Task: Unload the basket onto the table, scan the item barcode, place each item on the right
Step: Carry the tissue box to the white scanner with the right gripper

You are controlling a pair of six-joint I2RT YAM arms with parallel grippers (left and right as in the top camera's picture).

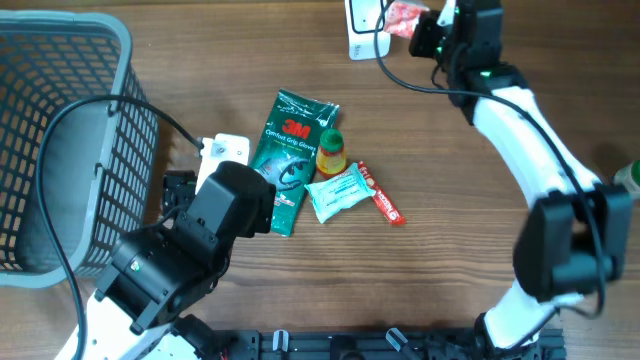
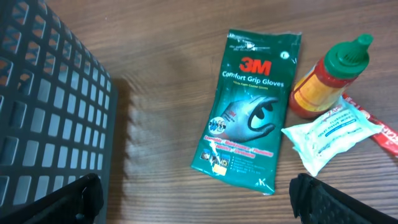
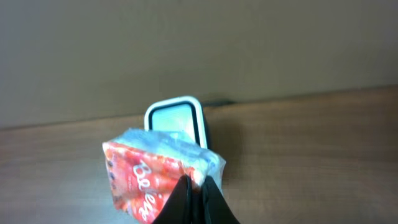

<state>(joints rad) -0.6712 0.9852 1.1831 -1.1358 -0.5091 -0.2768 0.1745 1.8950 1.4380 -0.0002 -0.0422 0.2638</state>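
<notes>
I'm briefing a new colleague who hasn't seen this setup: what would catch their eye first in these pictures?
The right pincer, shut on a red-orange packet, holds it in front of the white-rimmed scanner at the table's far edge. Mid-table, a green 3M gloves pack lies with a few smaller items, and a grey basket stands at the left.
</notes>
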